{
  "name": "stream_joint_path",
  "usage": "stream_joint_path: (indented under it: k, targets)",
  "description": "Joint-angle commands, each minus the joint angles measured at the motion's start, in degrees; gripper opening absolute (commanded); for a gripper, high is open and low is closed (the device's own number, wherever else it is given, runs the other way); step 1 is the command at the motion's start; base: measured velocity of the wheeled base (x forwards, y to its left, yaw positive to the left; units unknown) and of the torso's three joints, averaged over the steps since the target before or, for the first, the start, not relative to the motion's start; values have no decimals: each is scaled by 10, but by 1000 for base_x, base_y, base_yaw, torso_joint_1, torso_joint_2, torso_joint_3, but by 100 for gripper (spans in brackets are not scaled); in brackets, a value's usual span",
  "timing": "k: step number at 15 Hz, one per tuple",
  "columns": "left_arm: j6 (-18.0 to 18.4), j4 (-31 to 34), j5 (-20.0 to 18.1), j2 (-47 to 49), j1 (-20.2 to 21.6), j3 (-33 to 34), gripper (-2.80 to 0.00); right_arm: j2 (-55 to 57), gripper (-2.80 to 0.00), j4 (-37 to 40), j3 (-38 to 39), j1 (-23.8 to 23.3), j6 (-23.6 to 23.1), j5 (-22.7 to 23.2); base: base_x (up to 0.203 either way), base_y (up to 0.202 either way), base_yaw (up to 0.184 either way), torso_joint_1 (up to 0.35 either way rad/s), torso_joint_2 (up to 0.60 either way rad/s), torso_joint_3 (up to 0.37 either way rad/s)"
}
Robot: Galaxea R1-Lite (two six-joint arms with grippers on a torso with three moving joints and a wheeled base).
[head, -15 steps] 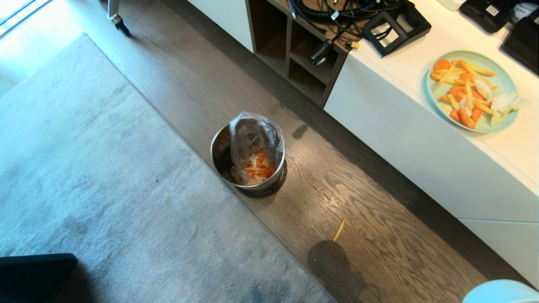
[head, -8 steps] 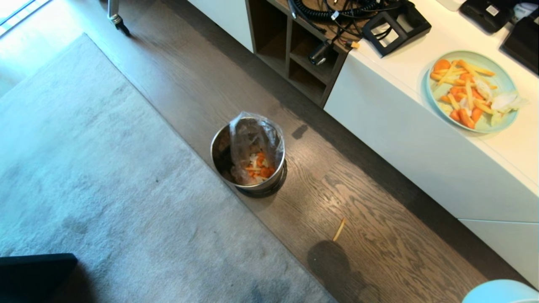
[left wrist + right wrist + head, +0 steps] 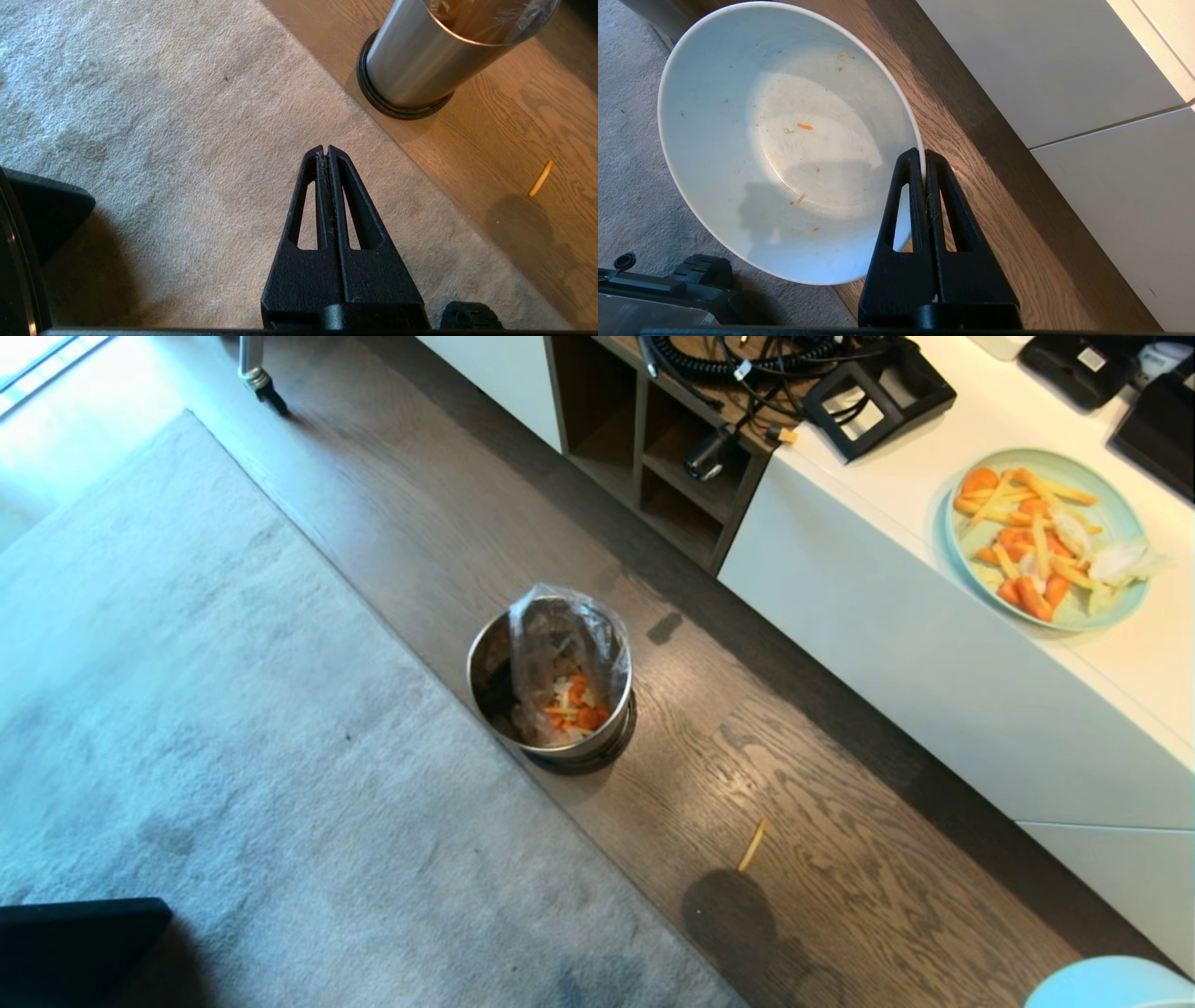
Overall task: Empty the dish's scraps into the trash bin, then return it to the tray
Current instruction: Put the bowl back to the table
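Nothing had shifted over the last second: left of the trash bin point(image 3: 551, 677) the left gripper point(image 3: 328, 150) hung pressed together and empty, while right of the bin the right gripper point(image 3: 923, 156) stayed clamped on the emptied dish point(image 3: 784, 140); tray return pending.

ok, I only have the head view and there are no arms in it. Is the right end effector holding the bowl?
Observer: Yes, the right end effector is shut on the white bowl at its rim.
Operator: Anything in it?
Observer: Only crumbs; no slices, no stick.
Operator: Left arm?
Observer: The left end effector is shut and empty above the grey rug, with the steel trash bin ahead of it.
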Motion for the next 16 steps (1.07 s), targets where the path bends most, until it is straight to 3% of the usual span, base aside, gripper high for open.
stream_joint_path:
  k: [1, 9, 16]
  targets:
    - [0, 0, 0, 0, 0, 0, -280, 1, -280, 0, 0, 0, 0, 1, 0, 0, 0, 0, 0, 0]
    - [0, 0, 0, 0, 0, 0, -280, 1, -280, 0, 0, 0, 0, 1, 0, 0, 0, 0, 0, 0]
    - [-1, 0, 0, 0, 0, 0, -280, 1, -280, 0, 0, 0, 0, 1, 0, 0, 0, 5, 1, 172]
